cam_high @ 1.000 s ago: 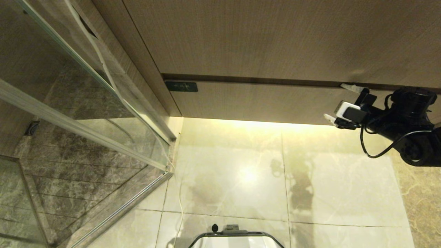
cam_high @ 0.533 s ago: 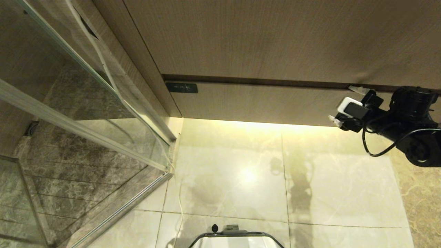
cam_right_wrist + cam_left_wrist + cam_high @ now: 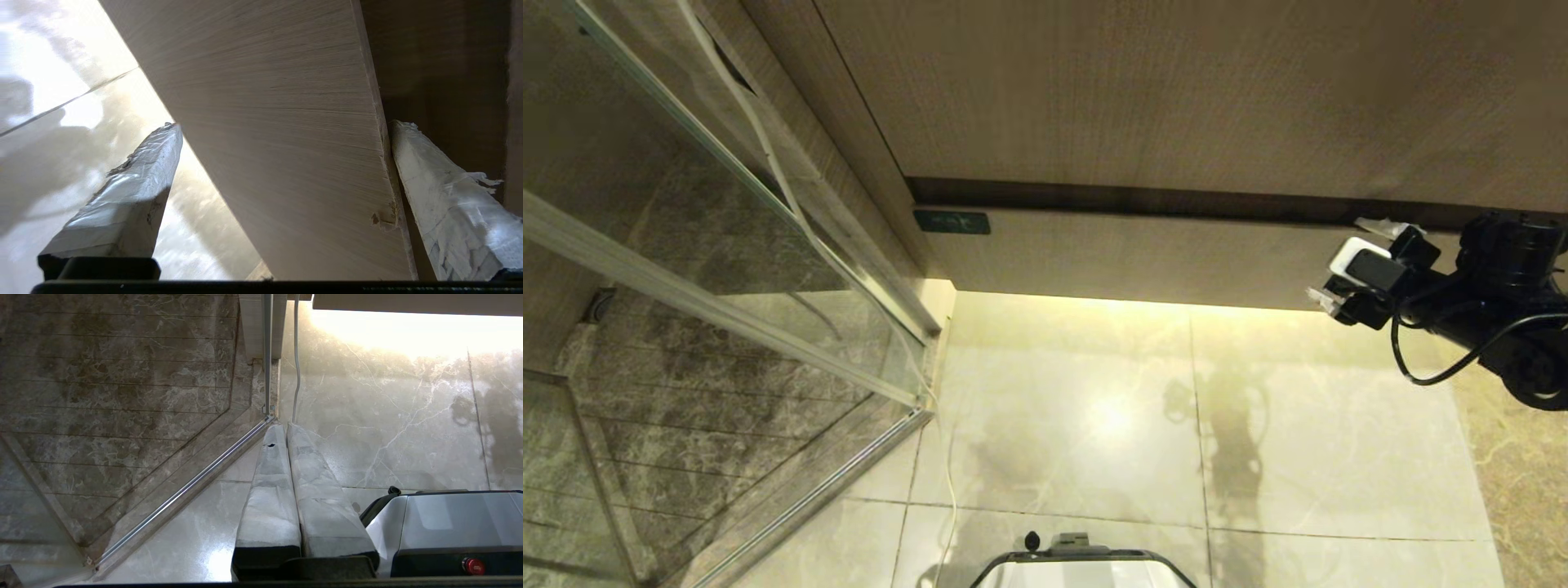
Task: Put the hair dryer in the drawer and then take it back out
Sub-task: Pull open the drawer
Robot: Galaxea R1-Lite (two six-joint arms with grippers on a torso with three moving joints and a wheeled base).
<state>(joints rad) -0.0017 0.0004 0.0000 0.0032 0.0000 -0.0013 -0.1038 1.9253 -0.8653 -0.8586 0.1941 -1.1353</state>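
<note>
Right gripper (image 3: 1347,261) jaws wide, straddling drawer (image 3: 1143,253) front's top edge, drawer barely ajar. Left gripper (image 3: 286,433) closed, parked. Hair dryer not visible. Front looks rigid, smooth, handleless; hook top edge.

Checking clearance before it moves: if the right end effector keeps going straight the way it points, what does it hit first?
The drawer front. The right end effector is open, straddling that panel: one finger in the dark gap behind its edge, the other outside. Going on, the panel would likely slide deeper between them.
</note>
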